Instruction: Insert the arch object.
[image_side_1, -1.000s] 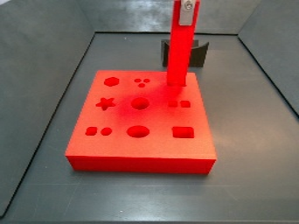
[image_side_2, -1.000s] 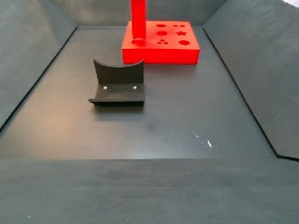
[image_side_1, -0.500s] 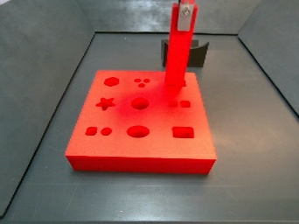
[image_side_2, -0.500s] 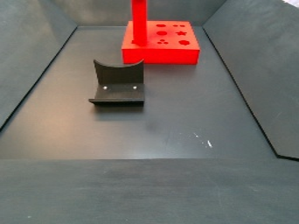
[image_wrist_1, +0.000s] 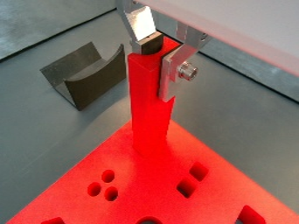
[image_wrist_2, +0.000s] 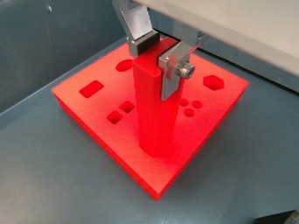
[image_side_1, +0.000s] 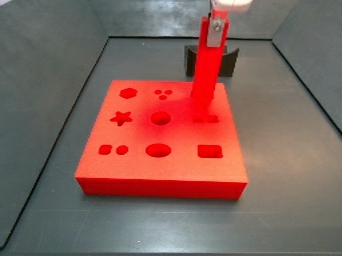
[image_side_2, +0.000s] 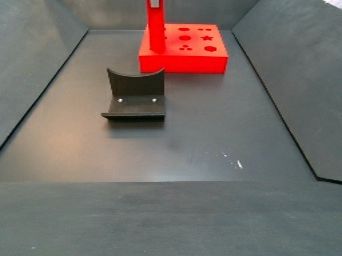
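My gripper (image_wrist_1: 158, 54) is shut on the top of a tall red bar (image_wrist_1: 149, 105), one silver finger on each side; it shows the same way in a wrist view (image_wrist_2: 160, 54) and in a side view (image_side_1: 215, 30). The bar (image_side_1: 203, 85) stands upright with its lower end at the flat red board (image_side_1: 160, 172) with shaped holes, near the board's far right part. I cannot tell whether its end sits in a hole. No small dark arch block shows in any view.
A dark L-shaped fixture (image_side_2: 134, 95) with a curved cut in its upright stands on the grey floor, apart from the board (image_side_2: 187, 65). It also shows behind the bar (image_side_1: 231, 62) and in a wrist view (image_wrist_1: 82, 77). Sloped grey walls surround the floor.
The gripper has come down with the red bar. The bar's lower end now reaches lower on the board than a second ago. The fixture and board have not moved.
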